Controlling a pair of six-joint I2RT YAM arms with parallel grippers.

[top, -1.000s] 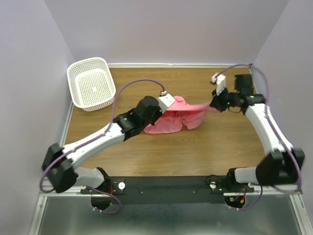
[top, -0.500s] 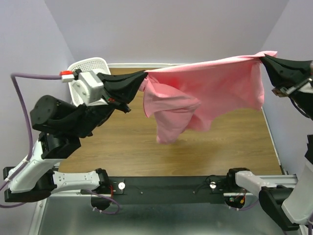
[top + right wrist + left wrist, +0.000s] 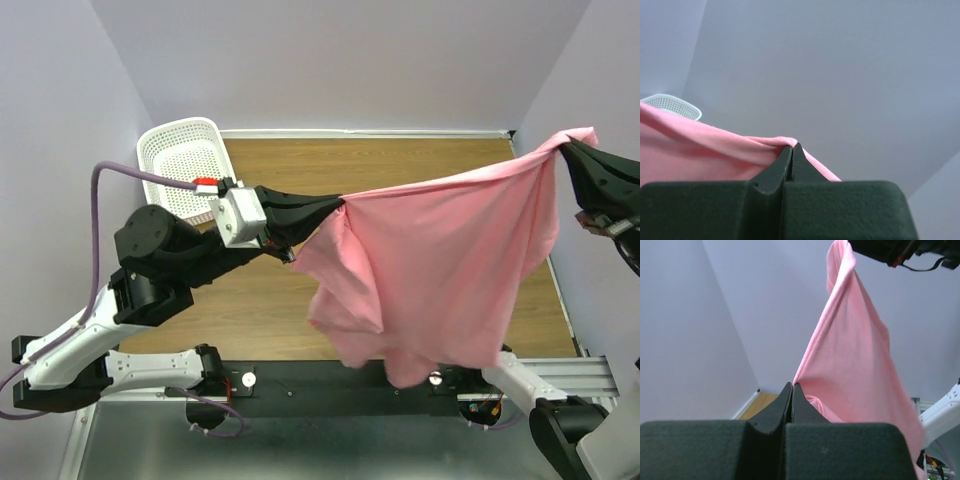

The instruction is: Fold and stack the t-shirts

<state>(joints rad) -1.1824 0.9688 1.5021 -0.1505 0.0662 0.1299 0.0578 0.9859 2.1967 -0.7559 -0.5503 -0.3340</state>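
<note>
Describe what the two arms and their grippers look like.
The left arm and right arm have white links and black joints. A purple cable with a red plug runs to the left arm's white wrist block. The left gripper and right gripper have black tapered fingers.

One pink t-shirt (image 3: 440, 250), one white basket (image 3: 178, 126), one wooden table (image 3: 400, 165), and two claws: left claw (image 3: 338, 207), right claw (image 3: 566, 149).

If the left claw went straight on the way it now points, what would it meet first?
The pink t-shirt: the left claw is shut on its edge, and the cloth stretches onward from there toward the right claw. Whether the left claw's line would reach that claw is unclear.
</note>
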